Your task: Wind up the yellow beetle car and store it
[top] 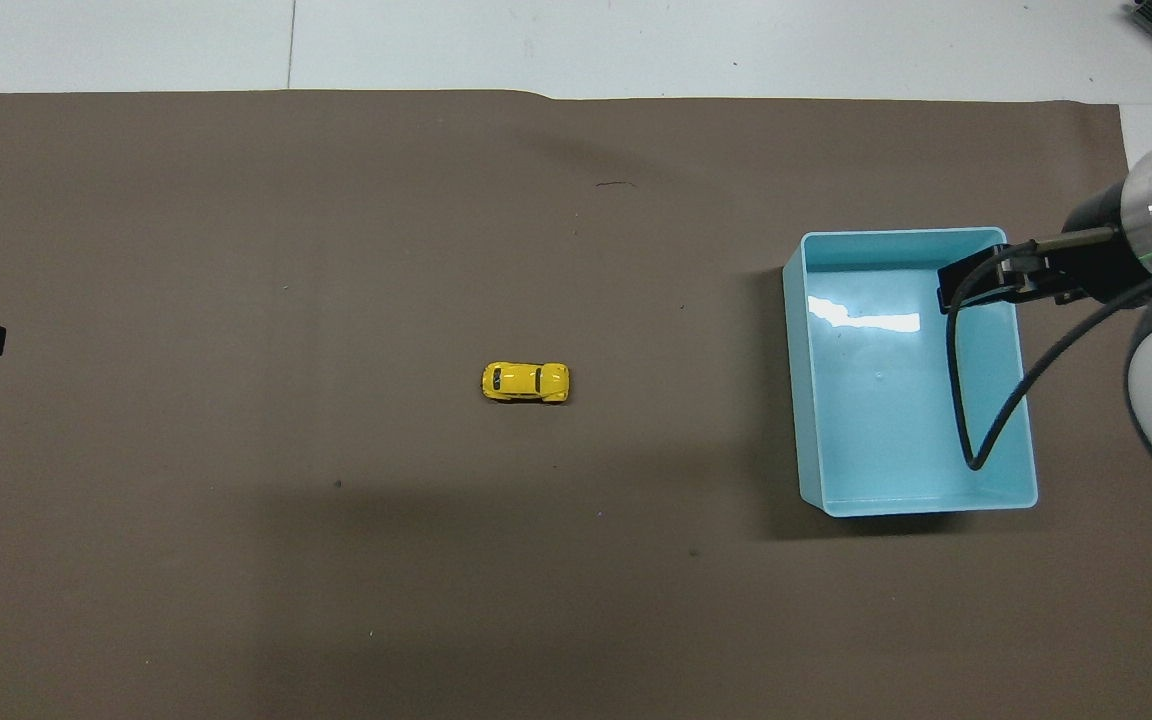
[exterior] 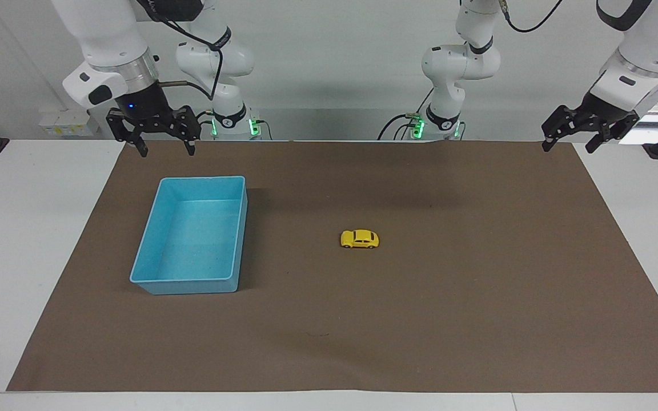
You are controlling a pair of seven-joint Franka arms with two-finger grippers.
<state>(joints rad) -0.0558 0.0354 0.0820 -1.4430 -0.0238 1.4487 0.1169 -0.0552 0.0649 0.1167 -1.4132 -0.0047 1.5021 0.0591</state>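
Right arm's end: right gripper [exterior: 166, 145] hangs high over the tray's outer side, fingers spread, nothing in them.
Tray: light blue tray [exterior: 157, 228] sits beneath it, totally empty.
Mid-table: yellow beetle car [exterior: 359, 239] on its wheels on the brown mat [exterior: 477, 297], beside the tray but well apart, long axis running arm-end to arm-end.
Left arm's end: left gripper [exterior: 572, 137] by the middle of the mat's left side, looks open, hard to say for sure.
Nearer arm: probably the right one.
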